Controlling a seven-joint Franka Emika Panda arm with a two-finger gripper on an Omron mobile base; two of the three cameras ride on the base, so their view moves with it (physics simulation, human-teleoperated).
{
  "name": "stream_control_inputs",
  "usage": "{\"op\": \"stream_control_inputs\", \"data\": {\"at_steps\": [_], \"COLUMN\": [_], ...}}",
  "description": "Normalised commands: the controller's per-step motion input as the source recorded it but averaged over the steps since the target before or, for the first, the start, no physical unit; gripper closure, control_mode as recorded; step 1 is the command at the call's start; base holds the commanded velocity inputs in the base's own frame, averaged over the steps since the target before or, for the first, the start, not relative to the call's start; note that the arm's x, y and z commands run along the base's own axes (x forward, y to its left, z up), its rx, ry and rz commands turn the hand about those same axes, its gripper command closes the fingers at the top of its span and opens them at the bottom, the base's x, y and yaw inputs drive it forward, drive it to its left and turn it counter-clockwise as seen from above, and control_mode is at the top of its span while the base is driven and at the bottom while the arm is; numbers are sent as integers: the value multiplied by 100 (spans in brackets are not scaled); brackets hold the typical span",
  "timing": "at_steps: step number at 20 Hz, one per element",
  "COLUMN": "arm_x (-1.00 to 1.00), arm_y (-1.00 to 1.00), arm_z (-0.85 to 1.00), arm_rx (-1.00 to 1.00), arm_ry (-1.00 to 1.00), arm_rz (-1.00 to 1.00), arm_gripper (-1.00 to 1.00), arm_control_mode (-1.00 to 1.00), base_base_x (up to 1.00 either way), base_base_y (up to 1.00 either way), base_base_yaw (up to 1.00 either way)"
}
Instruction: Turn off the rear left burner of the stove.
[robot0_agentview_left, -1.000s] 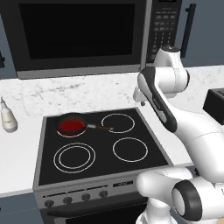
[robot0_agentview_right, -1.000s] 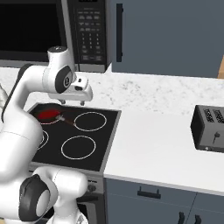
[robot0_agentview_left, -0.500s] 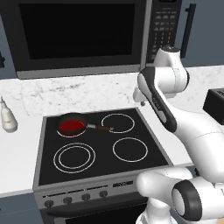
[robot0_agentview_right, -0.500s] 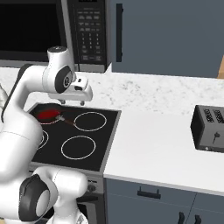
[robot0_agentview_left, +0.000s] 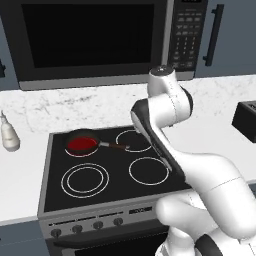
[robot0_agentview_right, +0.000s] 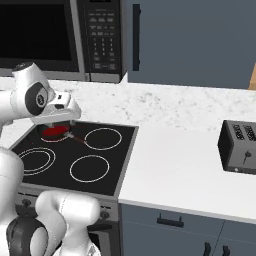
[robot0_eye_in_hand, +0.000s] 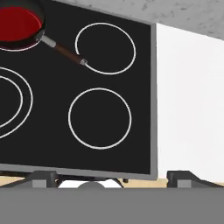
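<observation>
Gripper above the stove, holding nothing

The gripper hangs over the stove with its fingers well apart, touching nothing. At 10 o'clock on the glass, the rear left burner glows red under a small frying pan, handle toward 4 o'clock. A microwave hangs beyond.
</observation>
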Motion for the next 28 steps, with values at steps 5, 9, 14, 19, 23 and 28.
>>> {"op": "stream_control_inputs", "data": {"at_steps": [5, 9, 14, 19, 23, 28], "arm_x": [-18, -5, -8, -12, -26, -60], "arm_y": [100, 100, 100, 99, 91, 74], "arm_z": [-40, -49, -62, -79, -84, -84], "arm_rx": [-37, -32, -27, -22, -13, -3], "arm_ry": [0, 0, 0, 0, 0, -11], "arm_rz": [10, 7, 1, 0, 0, 0], "arm_gripper": [-100, -100, -100, -100, -100, -100], "arm_control_mode": [-100, -100, -100, -100, -100, -100], "base_base_x": [0, 0, 0, 0, 0, 0], "base_base_y": [0, 0, 0, 0, 0, 0], "base_base_yaw": [0, 0, 0, 0, 0, 0]}}
